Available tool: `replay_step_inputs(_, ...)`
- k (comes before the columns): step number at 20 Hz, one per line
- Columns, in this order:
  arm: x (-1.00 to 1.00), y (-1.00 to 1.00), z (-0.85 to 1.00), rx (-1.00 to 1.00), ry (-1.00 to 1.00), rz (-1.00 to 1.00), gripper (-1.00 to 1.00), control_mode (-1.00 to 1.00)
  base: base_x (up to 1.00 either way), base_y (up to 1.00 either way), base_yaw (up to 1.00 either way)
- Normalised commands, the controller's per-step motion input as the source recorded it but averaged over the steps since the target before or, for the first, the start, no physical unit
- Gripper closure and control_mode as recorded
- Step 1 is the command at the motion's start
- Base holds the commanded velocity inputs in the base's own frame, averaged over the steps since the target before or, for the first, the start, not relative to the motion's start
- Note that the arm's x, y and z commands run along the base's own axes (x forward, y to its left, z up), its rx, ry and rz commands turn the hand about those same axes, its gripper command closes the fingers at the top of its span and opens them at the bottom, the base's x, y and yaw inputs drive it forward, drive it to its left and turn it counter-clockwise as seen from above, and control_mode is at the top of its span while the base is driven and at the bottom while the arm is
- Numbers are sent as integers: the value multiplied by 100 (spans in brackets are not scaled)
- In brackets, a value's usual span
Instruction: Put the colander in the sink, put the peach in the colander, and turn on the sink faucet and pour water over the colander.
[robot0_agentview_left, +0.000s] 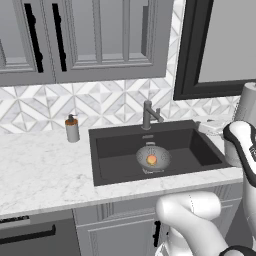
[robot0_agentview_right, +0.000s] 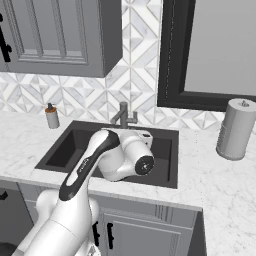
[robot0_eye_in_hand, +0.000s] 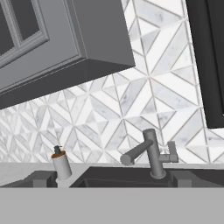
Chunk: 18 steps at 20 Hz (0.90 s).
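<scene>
Ahead of the gripper (robot0_eye_in_hand: 112, 180), past its two dark fingertips (robot0_eye_in_hand: 41, 179), stands the sink faucet (robot0_eye_in_hand: 151, 154), upright at the back rim of the sink (robot0_eye_in_hand: 122, 174), spout angled toward the hand's left, small lever on its right side. Well apart from the faucet on the left, a soap bottle (robot0_eye_in_hand: 61, 164) on the counter. Lower down and farther from the robot's base than the hand, seen from the left base view: colander (robot0_agentview_left: 153, 158) resting in the sink basin (robot0_agentview_left: 112, 150), just in front of the faucet (robot0_agentview_left: 149, 115), peach (robot0_agentview_left: 151, 160) lying inside it. Jaws spread wide, holding nothing, touching nothing. Paper towel roll (robot0_agentview_right: 236, 128) upright on the counter, off to the right of the sink. No readable writing or labels.
</scene>
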Motion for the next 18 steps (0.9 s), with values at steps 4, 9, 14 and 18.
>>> replay_step_inputs(4, 15, 0, 0, 0, 0, 3, -100, -100, 0, 0, 0)
replay_step_inputs(9, 13, 0, 0, 0, 0, 1, -100, -100, 0, 0, 0)
replay_step_inputs(14, 18, 11, -3, 0, 0, 0, -100, -100, 0, 0, 0)
replay_step_inputs(18, 21, 13, -27, 0, -2, 0, -100, -100, 0, 0, 0)
